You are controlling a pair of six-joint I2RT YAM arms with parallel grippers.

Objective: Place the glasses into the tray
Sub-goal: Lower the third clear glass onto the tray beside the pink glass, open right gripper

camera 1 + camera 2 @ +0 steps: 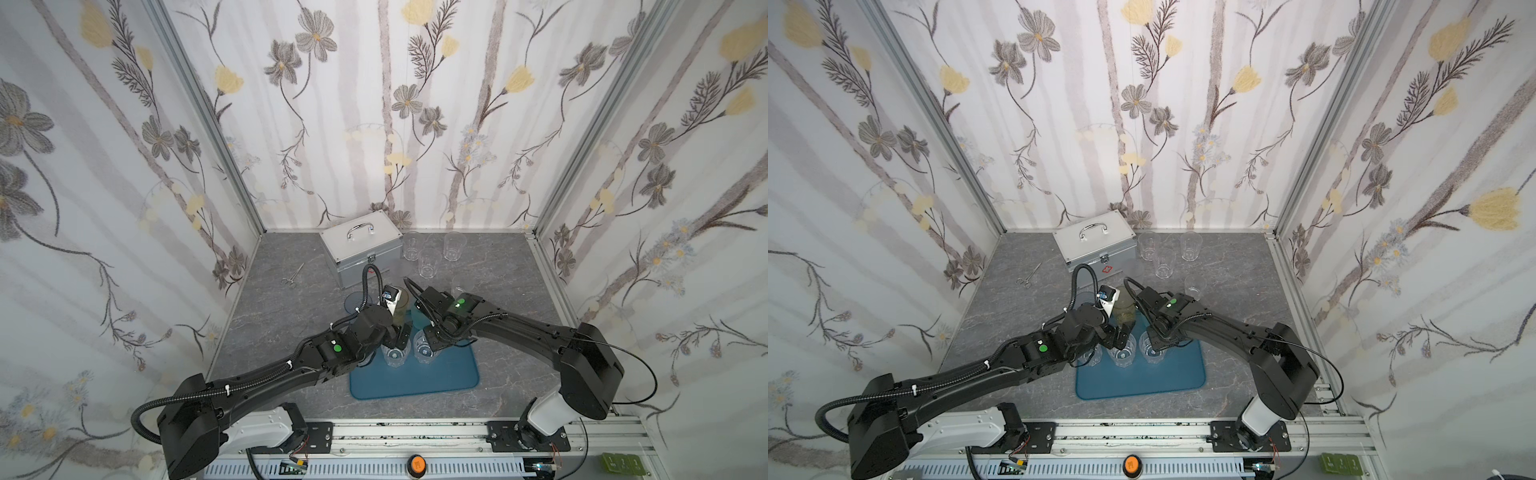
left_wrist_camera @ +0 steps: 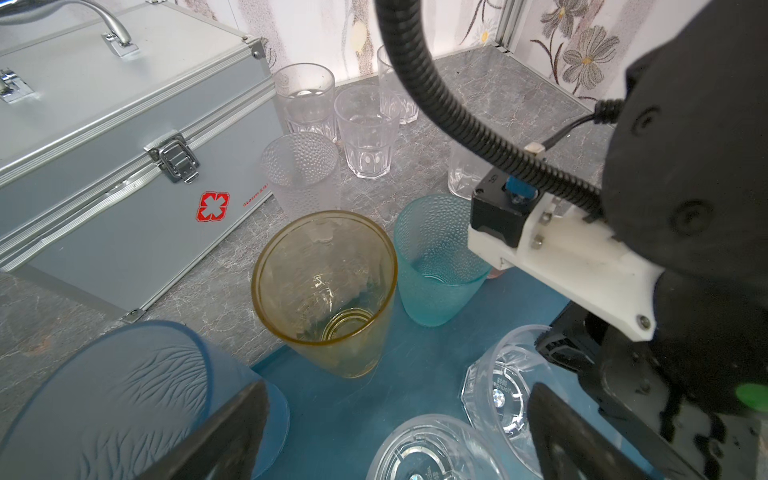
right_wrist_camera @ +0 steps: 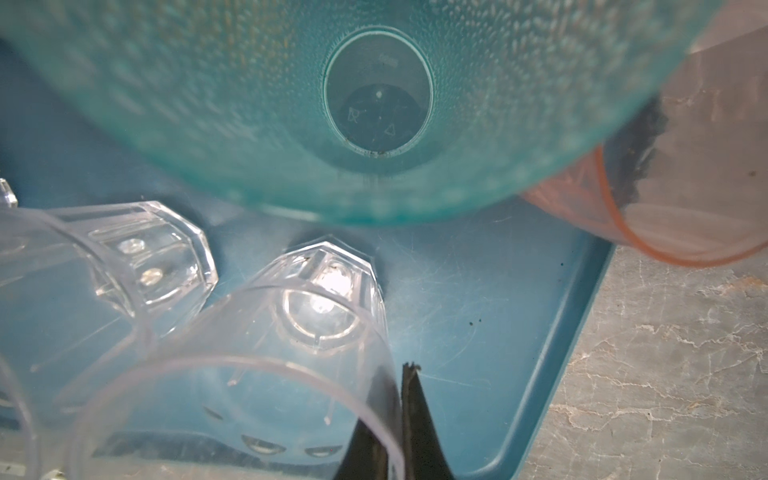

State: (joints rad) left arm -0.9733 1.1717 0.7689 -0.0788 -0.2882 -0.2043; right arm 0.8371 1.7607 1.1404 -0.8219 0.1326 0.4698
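Lying on the bench (image 1: 286,320) at the left, scissors (image 1: 292,275) are seen near the case (image 1: 365,249). The left claw (image 2: 399,390) is spread wide above the tray (image 1: 440,374); a blue glass (image 2: 124,395) is seen just outside one finger, and a faceted glass (image 2: 432,453) below the gap. A yellow glass (image 2: 328,291) and a teal glass (image 2: 436,257) are set upright at the tray's far edge. The right claw (image 3: 399,374) is pressed together on the rim of a clear glass (image 3: 232,361) set in the tray. Back glasses (image 1: 430,262) are seen on the bench right of the case.
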